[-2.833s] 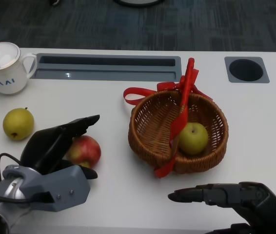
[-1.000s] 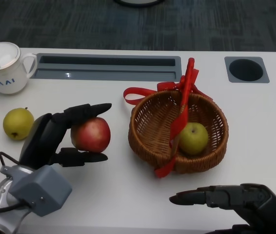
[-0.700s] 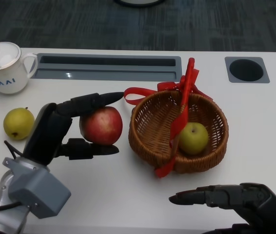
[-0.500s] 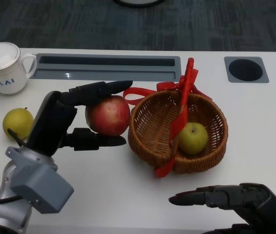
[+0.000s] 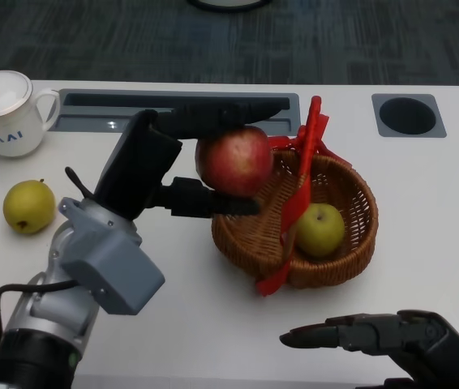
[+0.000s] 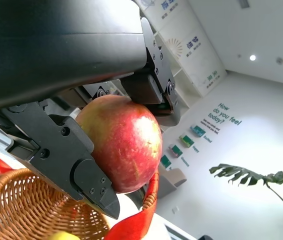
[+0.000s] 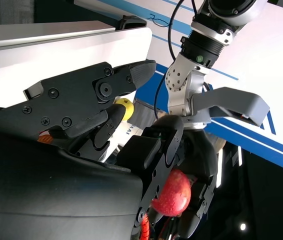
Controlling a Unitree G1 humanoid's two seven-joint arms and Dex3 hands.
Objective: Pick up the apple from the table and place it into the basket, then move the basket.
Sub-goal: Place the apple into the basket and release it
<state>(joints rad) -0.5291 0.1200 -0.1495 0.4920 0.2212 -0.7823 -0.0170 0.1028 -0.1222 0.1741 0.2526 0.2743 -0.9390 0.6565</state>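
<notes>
Left hand: the black left hand [image 5: 160, 166] grips the round red apple [image 5: 234, 160] between upper fingers [image 5: 217, 112] and a lower finger, lifted clear of the white worktop [image 5: 424, 203].
Apple: held in the air at the left rim of the round woven wicker basket [image 5: 250, 235], partly over its opening.
Basket: stands on the worktop with a red ribbon-wrapped handle [image 5: 304, 182] arching across it; a yellow-green apple [image 5: 320, 229] lies inside.
Right hand: the black right hand [image 5: 375, 336] hovers low at the near edge, fingers stretched out and holding nothing.
Left wrist view: shows the apple [image 6: 120, 142] pressed tight between the finger pads, with basket weave [image 6: 26, 210] and ribbon directly beneath, a contact detail the head view blurs.
Right wrist view: catches the apple [image 7: 171, 196] from the far side only, small behind the hand's own fingers.
Surroundings: a yellow-green pear [image 5: 28, 206] and a white lidded mug [image 5: 4, 112] sit well left.
Since half a second ago: hand and apple have risen and travelled right, from beside the basket to its rim.
</notes>
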